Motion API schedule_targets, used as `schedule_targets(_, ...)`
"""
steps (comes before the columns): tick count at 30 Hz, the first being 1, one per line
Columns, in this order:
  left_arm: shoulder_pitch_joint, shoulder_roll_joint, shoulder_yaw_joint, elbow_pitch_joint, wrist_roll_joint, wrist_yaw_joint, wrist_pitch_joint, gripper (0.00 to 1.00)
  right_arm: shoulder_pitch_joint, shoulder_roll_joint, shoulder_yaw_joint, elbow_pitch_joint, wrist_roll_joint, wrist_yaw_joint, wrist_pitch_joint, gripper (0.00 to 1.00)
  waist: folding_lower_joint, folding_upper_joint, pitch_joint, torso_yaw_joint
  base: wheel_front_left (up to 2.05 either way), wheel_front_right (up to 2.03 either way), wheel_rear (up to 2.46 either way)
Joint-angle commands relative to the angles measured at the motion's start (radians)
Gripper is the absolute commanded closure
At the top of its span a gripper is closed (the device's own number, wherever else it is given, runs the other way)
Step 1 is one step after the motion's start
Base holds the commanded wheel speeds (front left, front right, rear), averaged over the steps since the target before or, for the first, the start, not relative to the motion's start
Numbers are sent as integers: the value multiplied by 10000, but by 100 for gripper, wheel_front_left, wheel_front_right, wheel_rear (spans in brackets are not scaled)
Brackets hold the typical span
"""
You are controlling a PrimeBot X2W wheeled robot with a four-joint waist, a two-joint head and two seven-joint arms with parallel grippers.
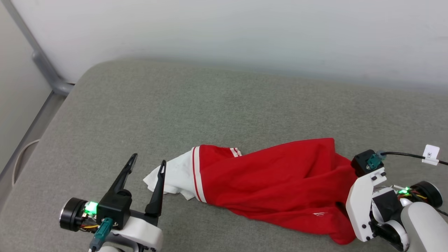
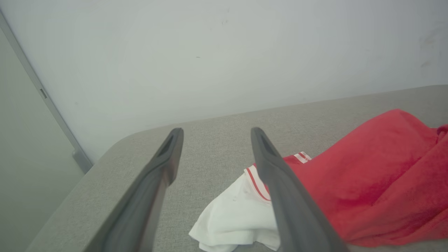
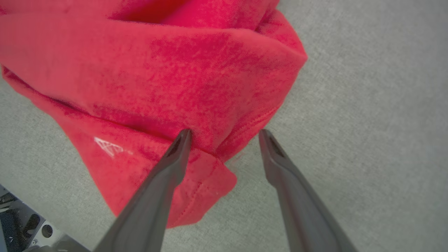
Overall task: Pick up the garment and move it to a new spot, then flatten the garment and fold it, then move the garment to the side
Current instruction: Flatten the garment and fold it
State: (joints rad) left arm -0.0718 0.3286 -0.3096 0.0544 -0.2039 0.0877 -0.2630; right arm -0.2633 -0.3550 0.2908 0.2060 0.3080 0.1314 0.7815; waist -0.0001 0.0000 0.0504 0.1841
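The shirt [image 1: 273, 178] lies bunched on the grey cushion [image 1: 175, 105], much of it folded under. My left gripper [image 1: 148, 159] gapes empty beside its white sleeve [image 1: 175, 175]. My right gripper [image 3: 224, 134], also wide, is at the red hem, though I cannot tell whether it touches.

This looks like a bare test room or lab rather than a home. A wide grey fabric pad [image 1: 210, 105] with a rounded corner sits by a plain white wall [image 1: 245, 31]. A grey metal rail [image 1: 45, 66] runs down the left side. A black cable [image 1: 402, 154] with a white tag [image 1: 431, 154] crosses above the pad at the right. A red shirt [image 1: 273, 175] lies on the pad.
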Motion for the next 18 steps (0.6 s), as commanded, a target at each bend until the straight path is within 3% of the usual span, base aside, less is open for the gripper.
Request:
schedule_targets(1, -118, -117, 43, -37, 71, -42, -24, 0, -125, -9, 3, 117, 188, -14, 126, 0, 1, 0, 162, 172, 0, 0, 0)
schedule_targets(11, -357, -534, 227, 208, 358, -419, -25, 0, -364, -203, 731, 1820, 889, -9, 142, 0, 1, 0, 604, 731, 0, 0, 0)
schedule_targets(12, -348, -571, 255, 251, 387, -438, -25, 0, -313, -222, 827, 2023, 944, -9, 173, 4, 1, 0, 601, 754, 0, 0, 0)
schedule_targets(13, -335, -605, 284, 284, 419, -464, -25, 0, -255, -254, 900, 2182, 966, -9, 180, 98, 1, 0, 590, 768, 0, 0, 0)
schedule_targets(18, -126, -677, 478, 381, 492, -512, -25, 0, -169, -557, 544, 2410, 875, -15, -97, 100, 1, 0, 437, 590, 0, 0, 0)
